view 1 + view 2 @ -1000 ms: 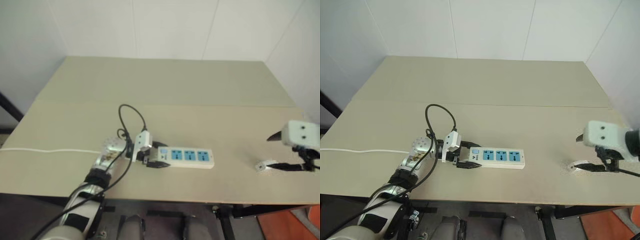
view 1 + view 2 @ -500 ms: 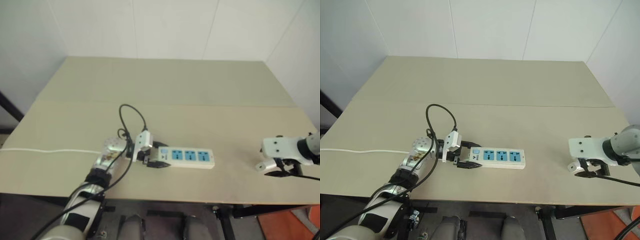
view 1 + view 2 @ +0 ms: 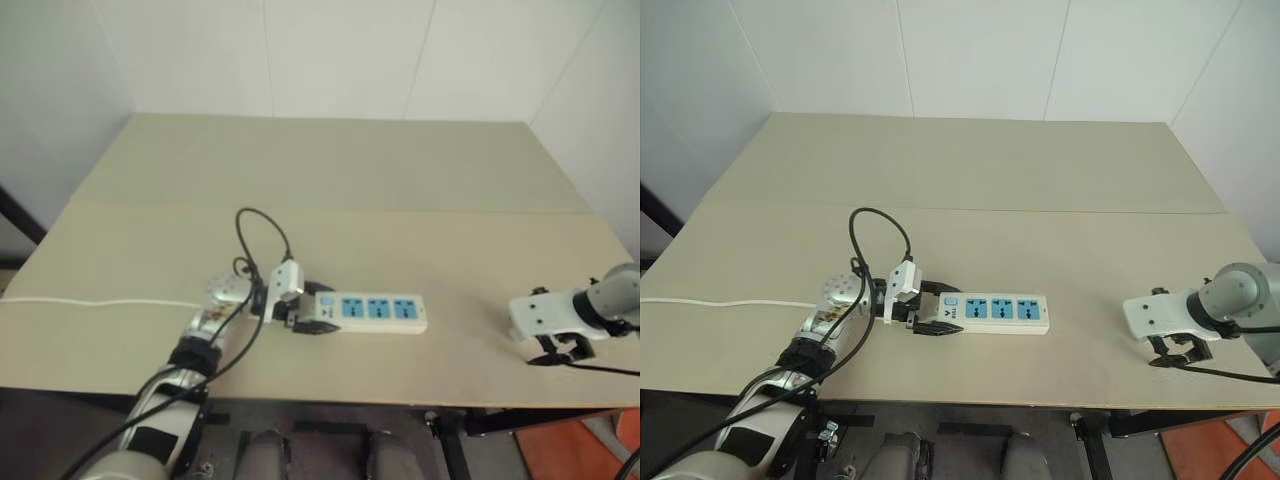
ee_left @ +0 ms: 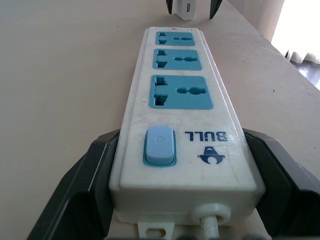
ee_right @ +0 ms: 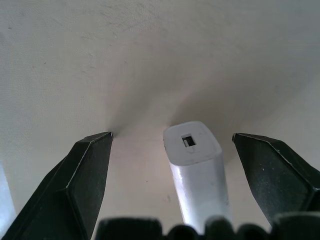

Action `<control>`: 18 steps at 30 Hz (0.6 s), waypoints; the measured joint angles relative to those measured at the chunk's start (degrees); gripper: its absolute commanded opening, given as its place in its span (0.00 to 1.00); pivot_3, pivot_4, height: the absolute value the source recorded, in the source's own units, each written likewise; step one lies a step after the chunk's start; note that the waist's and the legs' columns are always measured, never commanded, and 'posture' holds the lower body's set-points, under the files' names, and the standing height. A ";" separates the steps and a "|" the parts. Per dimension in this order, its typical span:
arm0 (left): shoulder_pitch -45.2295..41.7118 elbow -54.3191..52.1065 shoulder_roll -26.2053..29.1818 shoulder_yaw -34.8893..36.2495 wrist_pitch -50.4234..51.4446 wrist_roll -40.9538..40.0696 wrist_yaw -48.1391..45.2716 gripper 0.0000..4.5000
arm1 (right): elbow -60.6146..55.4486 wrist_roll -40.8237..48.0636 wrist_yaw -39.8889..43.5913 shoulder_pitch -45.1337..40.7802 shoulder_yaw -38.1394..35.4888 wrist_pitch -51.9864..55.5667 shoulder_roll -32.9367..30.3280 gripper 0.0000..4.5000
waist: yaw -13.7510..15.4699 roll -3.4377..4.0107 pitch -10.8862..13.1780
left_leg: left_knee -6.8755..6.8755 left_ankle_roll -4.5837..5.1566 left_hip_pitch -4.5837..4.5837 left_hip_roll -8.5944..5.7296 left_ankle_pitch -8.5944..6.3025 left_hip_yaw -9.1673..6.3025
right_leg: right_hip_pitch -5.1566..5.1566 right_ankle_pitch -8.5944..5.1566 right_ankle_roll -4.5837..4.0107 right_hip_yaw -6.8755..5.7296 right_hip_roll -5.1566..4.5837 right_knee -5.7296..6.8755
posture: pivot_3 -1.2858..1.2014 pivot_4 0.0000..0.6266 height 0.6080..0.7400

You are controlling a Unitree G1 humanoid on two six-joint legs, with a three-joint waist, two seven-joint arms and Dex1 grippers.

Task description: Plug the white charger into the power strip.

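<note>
Charger point(image 5: 196, 170): lies between the spread fingers of the right gripper point(image 5: 187, 150), near the counter's point(image 3: 330, 180) right edge.
Power strip point(image 3: 370, 313): pinched at one end by the left gripper point(image 4: 175, 195).

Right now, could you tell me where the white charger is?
The white charger lies on the table's right side, between the open right end effector's fingers.

A pale beige surface point(image 3: 330, 180) with a matte top fills most of the scene, a thin straight seam point(image 3: 400, 211) crossing it from side to side. Behind it stand white walls point(image 3: 340, 55) made of large panels with fine vertical joints, meeting in a corner at the far left. A further white wall point(image 3: 600, 110) runs along the right side. Below the near edge, a patch of orange-red floor point(image 3: 585, 450) shows at the lower right. Soft, even light falls everywhere.
</note>
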 measured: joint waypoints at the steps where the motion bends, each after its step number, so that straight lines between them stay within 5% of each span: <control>1: 0.09 -0.23 0.12 0.00 0.08 0.00 0.08 0.73 | 0.78 -0.36 0.01 -0.83 0.31 -1.29 0.43 1.00 | 0.00 0.00 0.00 | 0.00 -0.01 0.00 0.00 0.00 0.00 | 0.00 0.00 0.00 0.00 0.00 0.00 | 0.52 0.24 1.00; 7: 0.22 -0.69 0.43 0.01 0.78 -0.05 0.40 0.73 | 3.55 -1.72 1.02 -3.65 1.97 -5.03 1.64 1.00 | -0.09 0.00 0.00 | 0.00 -0.03 0.00 0.00 0.02 0.00 | 0.00 0.00 0.00 0.00 0.00 0.00 | 0.52 0.24 1.00; 9: 0.24 -0.77 0.46 0.01 0.92 -0.05 0.44 0.73 | 3.93 -1.93 1.33 -4.01 2.21 -5.77 1.75 0.92 | -0.10 0.00 0.00 | 0.00 -0.03 0.01 0.00 0.02 0.00 | 0.00 0.00 0.00 -0.01 0.00 0.01 | 0.52 0.24 1.00; 18: 0.65 -1.92 1.03 0.01 1.78 -0.13 0.81 0.73 | 5.91 -2.10 3.40 -5.11 3.03 -6.69 2.27 0.29 | -0.37 0.01 0.00 | 0.00 -0.06 0.02 0.00 0.03 0.00 | 0.00 0.00 0.00 0.00 0.00 0.03 | 0.52 0.24 1.00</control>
